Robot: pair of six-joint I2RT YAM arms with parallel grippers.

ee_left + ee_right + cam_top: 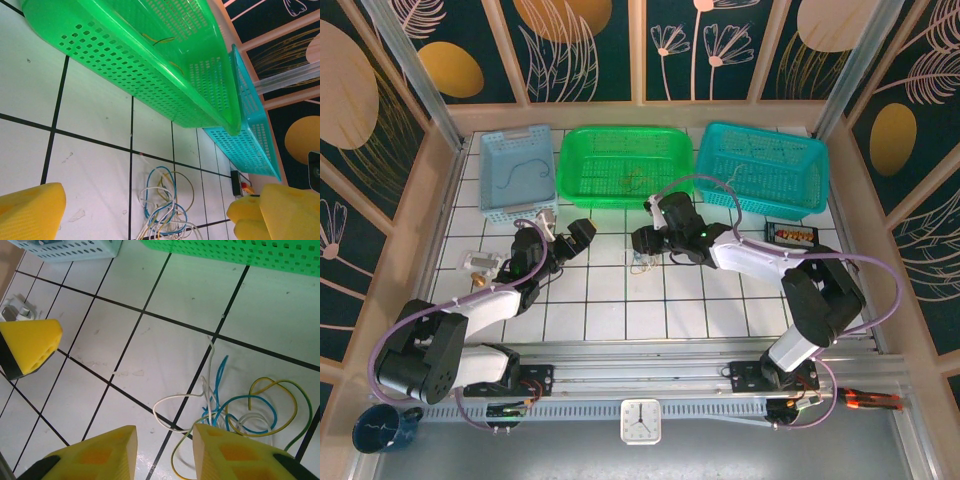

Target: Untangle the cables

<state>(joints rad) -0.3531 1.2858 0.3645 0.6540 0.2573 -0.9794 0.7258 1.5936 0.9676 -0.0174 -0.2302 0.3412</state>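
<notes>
— Right wrist, nearest first?
— Right gripper (164, 434), jaws apart, nothing between them. The cables (235, 410) lie tangled on the white tiles (125, 300) at its tips.
— Left gripper (147, 202)?
— Wide apart, empty. Green basket (620, 165) beyond.

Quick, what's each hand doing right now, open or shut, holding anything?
Left hand: wide open, holding nothing.
Right hand: partly open above the cables, nothing clamped.

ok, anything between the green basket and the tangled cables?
Bare stretch: white tiled tabletop between the green perforated plastic basket and the tangle of thin white, blue and yellow-green cables, per the right wrist view.
</notes>
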